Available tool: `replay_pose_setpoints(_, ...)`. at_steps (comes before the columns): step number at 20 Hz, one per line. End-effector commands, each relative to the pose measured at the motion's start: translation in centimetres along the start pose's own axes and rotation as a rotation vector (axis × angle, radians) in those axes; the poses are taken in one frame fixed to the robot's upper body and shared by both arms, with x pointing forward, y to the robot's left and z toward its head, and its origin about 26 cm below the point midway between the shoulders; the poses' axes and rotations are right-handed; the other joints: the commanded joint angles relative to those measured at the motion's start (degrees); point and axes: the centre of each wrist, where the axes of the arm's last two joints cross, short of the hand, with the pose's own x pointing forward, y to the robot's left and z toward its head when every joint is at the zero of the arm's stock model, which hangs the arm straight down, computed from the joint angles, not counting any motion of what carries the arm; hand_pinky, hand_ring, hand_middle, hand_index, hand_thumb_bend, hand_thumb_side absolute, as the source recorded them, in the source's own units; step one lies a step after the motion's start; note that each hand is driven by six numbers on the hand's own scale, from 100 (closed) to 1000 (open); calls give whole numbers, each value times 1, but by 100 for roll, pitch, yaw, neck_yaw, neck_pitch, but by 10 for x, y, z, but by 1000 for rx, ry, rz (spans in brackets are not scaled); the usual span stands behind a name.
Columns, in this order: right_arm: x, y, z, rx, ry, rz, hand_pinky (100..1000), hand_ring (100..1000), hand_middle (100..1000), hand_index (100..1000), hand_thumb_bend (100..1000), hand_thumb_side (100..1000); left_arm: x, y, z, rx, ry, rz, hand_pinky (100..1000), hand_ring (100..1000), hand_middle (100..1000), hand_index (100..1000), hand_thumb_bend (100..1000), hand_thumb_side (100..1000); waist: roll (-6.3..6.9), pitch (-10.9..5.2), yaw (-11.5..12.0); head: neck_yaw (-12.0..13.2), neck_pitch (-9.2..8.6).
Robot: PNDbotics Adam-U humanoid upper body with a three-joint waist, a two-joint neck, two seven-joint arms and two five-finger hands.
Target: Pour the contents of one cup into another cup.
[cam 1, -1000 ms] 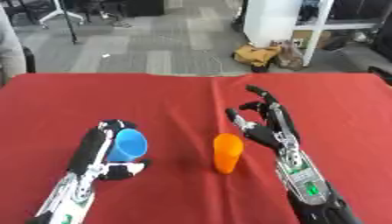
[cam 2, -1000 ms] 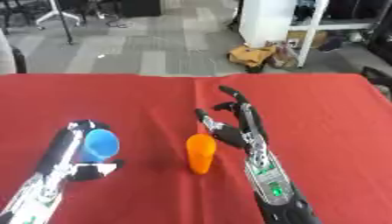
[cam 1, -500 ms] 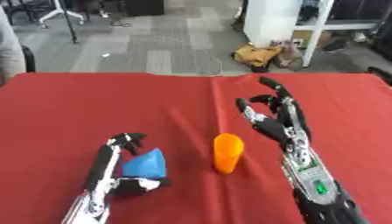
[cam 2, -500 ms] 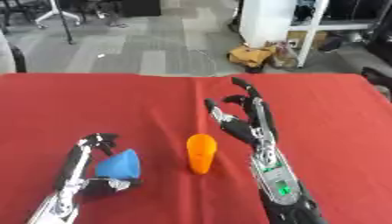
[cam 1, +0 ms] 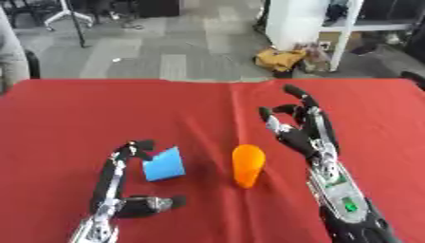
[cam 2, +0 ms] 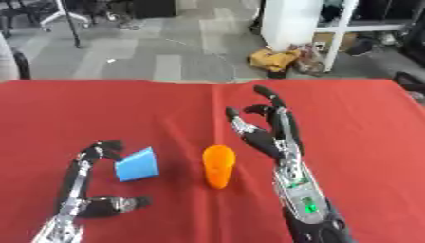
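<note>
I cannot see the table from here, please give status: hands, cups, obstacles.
Left hand open by blue cup, cup tilted. Right hand open beside orange cup, not touching. Nothing between the cups.

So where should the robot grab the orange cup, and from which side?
Probably around its middle, coming from its right side. The orange cup stands on the red table with its open end up, so wrapping its sides suits better than pinching the top. The right hand is open just beside it, thumb towards the cup, with nothing between. The left hand is busy with the blue cup.

Open cloth [cam 1: 199,109] beyond orange cup [cam 1: 247,165]
</note>
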Motion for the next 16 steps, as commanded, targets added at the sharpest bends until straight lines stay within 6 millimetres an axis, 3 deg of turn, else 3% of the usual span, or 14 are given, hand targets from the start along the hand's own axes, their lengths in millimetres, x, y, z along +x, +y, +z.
replay_pose_setpoints(1,10,-9,-7,-3,-40,6,796,618,849,870,498,250,11,24,-5,29,6,48,698,560,624,799,1000,348,9,-88,21,9,-5)
replay_pose_setpoints(4,10,-12,-6,-10,-39,3,783,614,846,870,496,249,17,58,-4,52,76,320,694,555,622,796,1000,359,25,-89,53,5,20)
replay_pose_setpoints(7,10,-15,-6,-20,-37,-4,778,611,844,870,494,248,20,78,2,57,103,439,691,550,619,794,1000,364,23,-89,71,6,35)
replay_pose_setpoints(16,13,-17,-5,-37,-42,-21,767,603,836,871,491,245,18,78,15,93,167,488,681,535,611,789,1000,374,13,-79,109,41,62)
